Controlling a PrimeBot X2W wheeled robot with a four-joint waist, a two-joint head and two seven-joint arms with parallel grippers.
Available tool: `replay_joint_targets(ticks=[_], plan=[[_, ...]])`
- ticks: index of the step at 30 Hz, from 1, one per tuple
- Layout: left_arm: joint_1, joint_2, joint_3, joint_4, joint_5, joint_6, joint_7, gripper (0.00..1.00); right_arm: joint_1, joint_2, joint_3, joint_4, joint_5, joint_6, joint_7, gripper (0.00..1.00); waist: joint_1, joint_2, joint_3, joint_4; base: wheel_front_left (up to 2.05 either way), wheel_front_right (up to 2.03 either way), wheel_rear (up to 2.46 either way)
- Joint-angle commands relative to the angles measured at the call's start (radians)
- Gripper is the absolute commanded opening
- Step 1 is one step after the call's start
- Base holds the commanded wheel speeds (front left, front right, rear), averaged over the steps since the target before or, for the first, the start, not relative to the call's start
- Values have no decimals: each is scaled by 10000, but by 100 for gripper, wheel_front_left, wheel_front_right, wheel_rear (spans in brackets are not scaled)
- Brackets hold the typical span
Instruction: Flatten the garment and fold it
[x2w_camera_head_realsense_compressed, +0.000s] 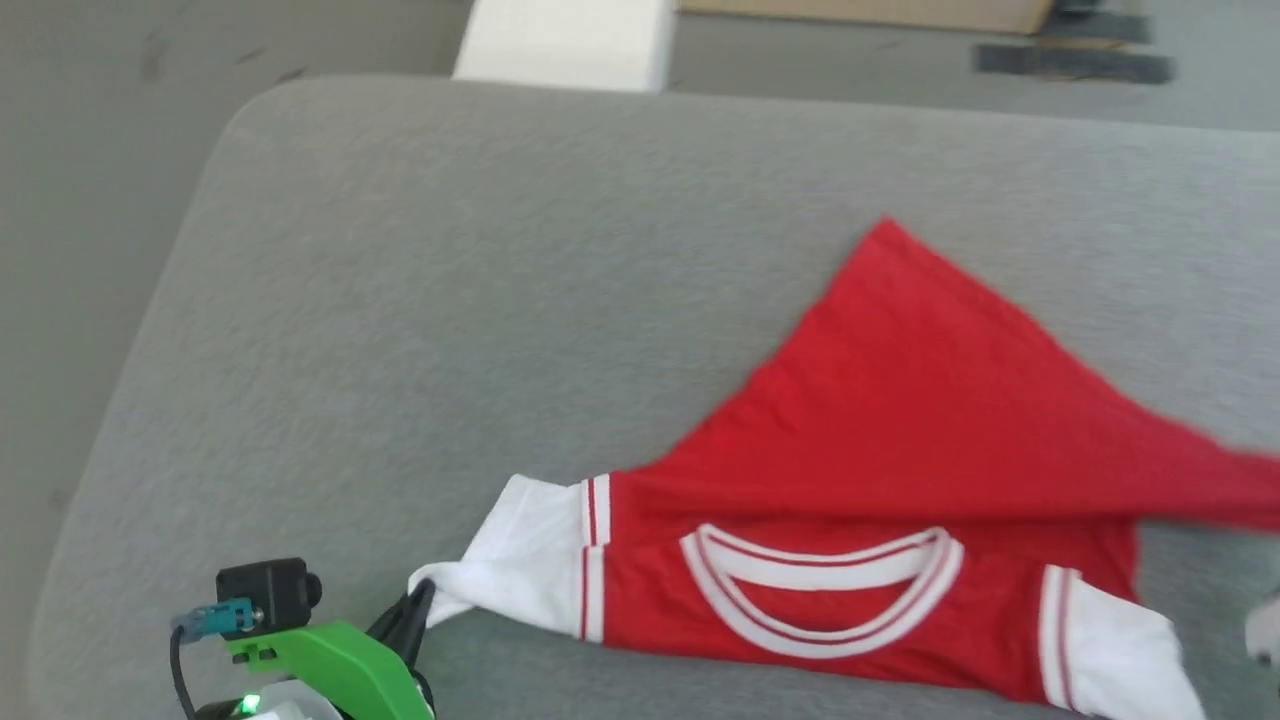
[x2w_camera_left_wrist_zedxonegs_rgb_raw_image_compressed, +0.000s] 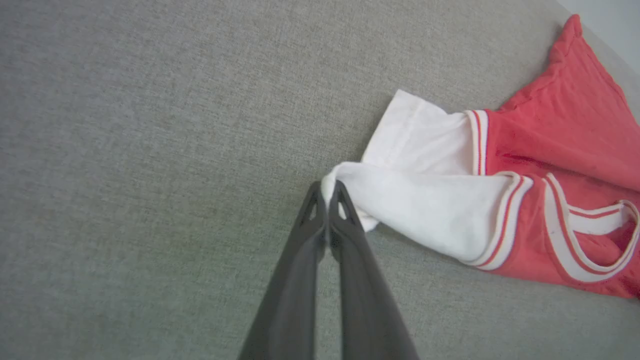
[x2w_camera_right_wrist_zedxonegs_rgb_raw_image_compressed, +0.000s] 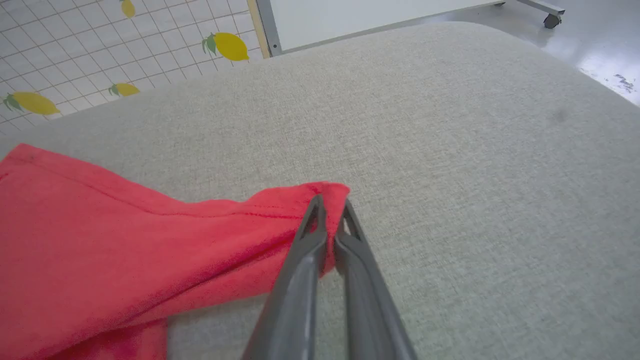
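Two pinches are set, so the step in hand looks like flattening. To do it well, I would draw the held points apart low over the surface (x2w_camera_head_realsense_compressed: 400, 300), evenly and without jerking. The pull should be just enough to take out the slack and let the doubled red body slide open instead of bunching.

The left gripper (x2w_camera_left_wrist_zedxonegs_rgb_raw_image_compressed: 327, 187) has its fingers closed to a thin slit on the tip of the white sleeve (x2w_camera_left_wrist_zedxonegs_rgb_raw_image_compressed: 425, 200), which twists into a narrow tail at the grip. The right gripper (x2w_camera_right_wrist_zedxonegs_rgb_raw_image_compressed: 330, 202) is likewise clamped tight, on a red hem corner (x2w_camera_right_wrist_zedxonegs_rgb_raw_image_compressed: 320, 192), with cloth showing on both sides of its fingers.

The garment (x2w_camera_head_realsense_compressed: 900, 400) lies toward the near right of the surface. Its collar (x2w_camera_head_realsense_compressed: 820, 590) is near the near edge, and the red body is folded back, one corner pointing at the far edge.
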Motion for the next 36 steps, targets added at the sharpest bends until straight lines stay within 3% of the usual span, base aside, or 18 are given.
replay_joint_targets(ticks=[1,8,14,15,16,17,22,28,33,36], plan=[[106,84,27,-83,-44,69,39,0,265,38,-108,-138,130,-13,193,0,0,-1,-822,-1154,0,0,0],[316,149,22,-146,-43,221,165,0,1147,111,-194,369,850,-13,1816,0,0,-1,-1113,-1840,0,0,0],[319,96,-140,-118,-52,220,233,0,1342,114,-193,912,509,-13,3835,0,0,-1,-1268,-1960,0,0,0],[310,93,-165,-112,-52,213,241,0,1347,114,-170,926,409,-13,4214,11,0,-1,-1281,-1938,0,0,0],[307,95,-183,-111,-53,202,245,0,1357,114,-139,890,329,-13,4470,45,0,-1,-1286,-1904,0,0,0],[312,99,-194,-109,-57,194,243,0,1349,114,-95,816,274,-13,4766,100,0,-1,-1286,-1862,0,0,0],[333,127,-184,-111,-83,192,219,0,929,115,320,-169,37,-13,4590,100,0,-1,-1222,-1677,0,0,0],[157,103,-214,-117,-94,178,183,0,-368,104,1821,-926,-96,-13,2655,100,0,-1,-965,-1462,0,0,0],[-99,61,-260,-78,-100,121,119,0,-1902,-473,3696,-71,56,-13,892,100,0,-1,-623,-1287,0,0,0],[-224,40,-312,-26,-98,78,99,0,-2769,-811,4476,999,164,-13,468,100,0,-1,-459,-1134,0,0,0]])
